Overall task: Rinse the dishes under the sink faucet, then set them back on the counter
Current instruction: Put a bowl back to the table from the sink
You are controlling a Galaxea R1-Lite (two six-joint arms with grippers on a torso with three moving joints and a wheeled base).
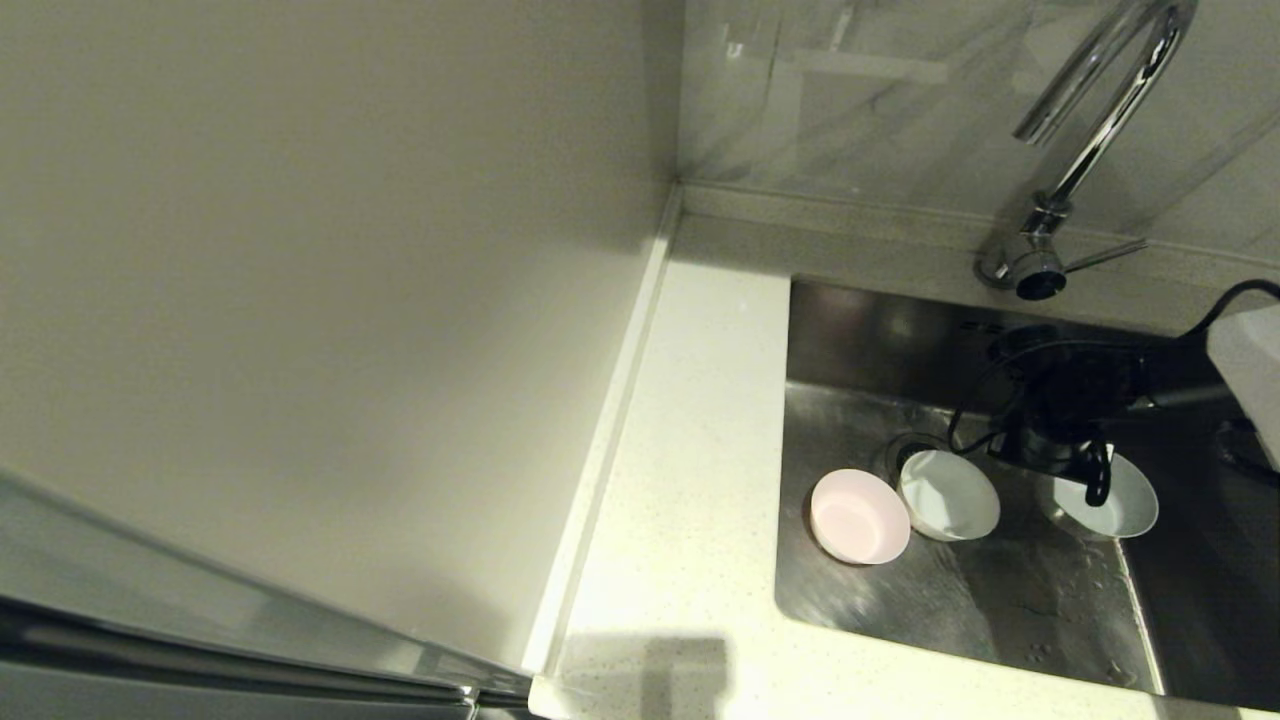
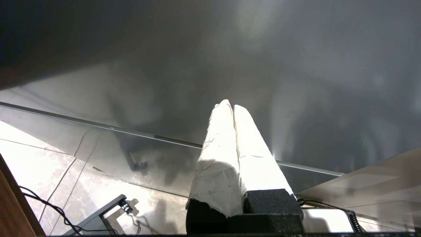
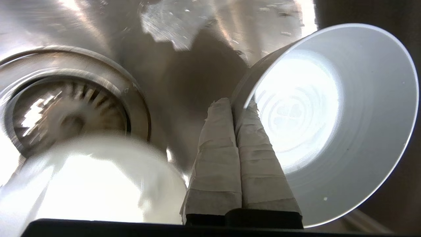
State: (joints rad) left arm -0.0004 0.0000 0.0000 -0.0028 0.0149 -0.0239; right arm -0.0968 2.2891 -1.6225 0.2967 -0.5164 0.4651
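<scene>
Three bowls are down in the sink (image 1: 930, 610). The pale pink bowl (image 1: 860, 517) lies at the left, with the mint-white bowl (image 1: 950, 495) beside it, partly covering the drain strainer (image 3: 65, 118). My right gripper (image 1: 1095, 480) is shut on the rim of the pale blue-white bowl (image 3: 329, 125), one finger inside and one outside, and the bowl is tilted just above the sink floor. The mint-white bowl (image 3: 92, 177) shows as a blur close by in the right wrist view. My left gripper (image 2: 229, 104) is shut on nothing, parked away from the sink.
The chrome faucet (image 1: 1090, 130) arches over the sink's back right, its side lever (image 1: 1105, 257) pointing right. The speckled counter (image 1: 690, 480) runs along the sink's left, bounded by a plain wall panel (image 1: 350, 300). Water drops lie on the sink floor (image 1: 1060, 590).
</scene>
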